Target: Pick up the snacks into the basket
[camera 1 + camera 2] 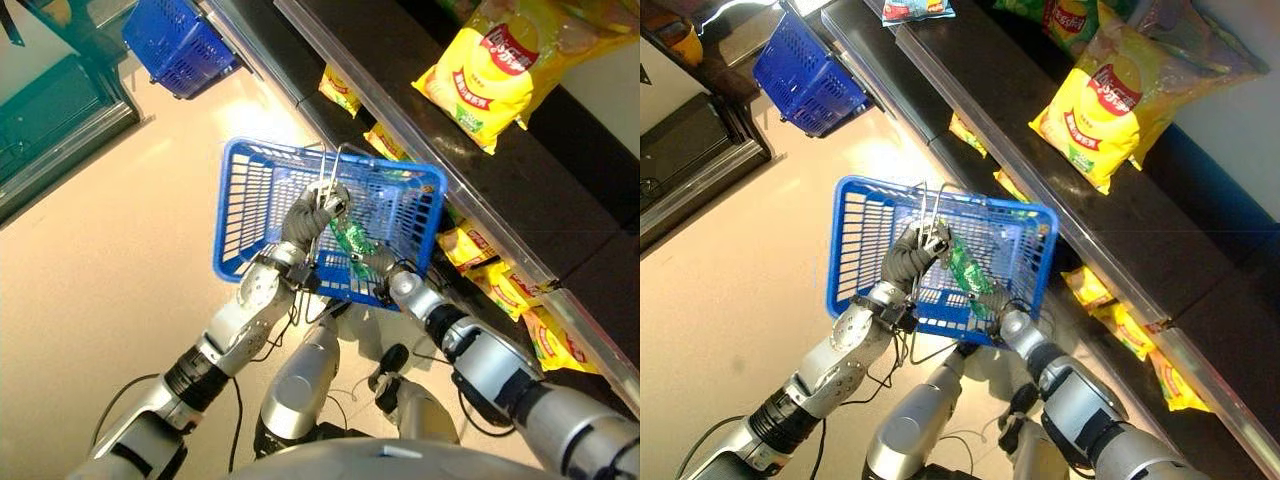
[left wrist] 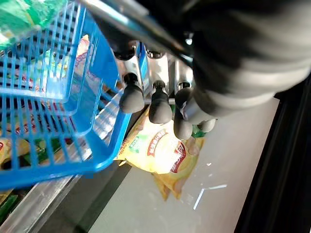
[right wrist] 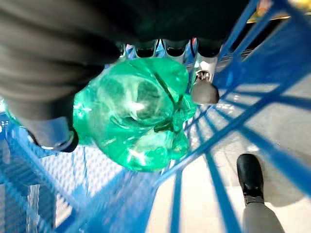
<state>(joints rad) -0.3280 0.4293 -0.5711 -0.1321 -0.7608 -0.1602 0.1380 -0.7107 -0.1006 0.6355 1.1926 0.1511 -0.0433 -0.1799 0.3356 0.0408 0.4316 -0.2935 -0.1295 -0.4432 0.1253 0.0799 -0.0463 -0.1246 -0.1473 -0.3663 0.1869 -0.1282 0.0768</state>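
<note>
Overhead, ribbed green plastic bottle (image 3: 136, 114) within slatted blue basket (image 1: 250, 200).

L arm reaches up from lower left, L hand (image 1: 312, 214) w/ fingers (image 2: 160, 99) curled round the handle (image 1: 330, 178). R arm comes in from lower right, R hand (image 1: 383, 265) w/ fingers curled round the bottle (image 3: 136, 114).

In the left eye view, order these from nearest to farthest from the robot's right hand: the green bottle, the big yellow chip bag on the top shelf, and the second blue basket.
From the right hand:
1. Green bottle, in its grasp, over the held basket.
2. Big yellow chip bag, up on the shelf.
3. Second blue basket, far corner on the floor.
</note>
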